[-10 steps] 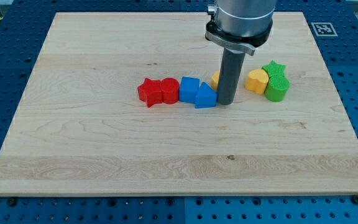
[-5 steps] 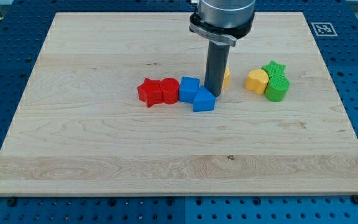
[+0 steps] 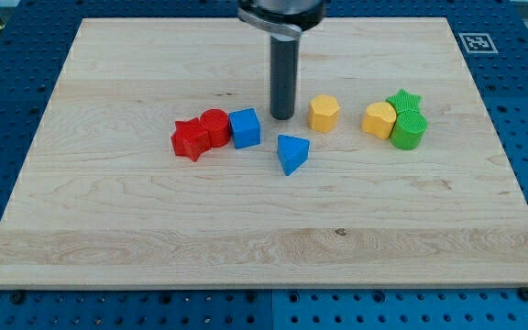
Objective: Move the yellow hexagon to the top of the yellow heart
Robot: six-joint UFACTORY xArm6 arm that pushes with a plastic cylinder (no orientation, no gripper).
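Bright, even light; sharp, soft shadows.

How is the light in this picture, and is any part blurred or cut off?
Camera view: soft, even light, with no strong glare on the wooden board; blocks such as the yellow hexagon and the yellow heart are sharp, with only faint shadows; my tip is sharp too, but the arm above it is cut off at the view's top.

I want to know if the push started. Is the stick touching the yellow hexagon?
Apart. The camera view shows bare wood between my tip and the yellow hexagon, which sits to the tip's right in the view.
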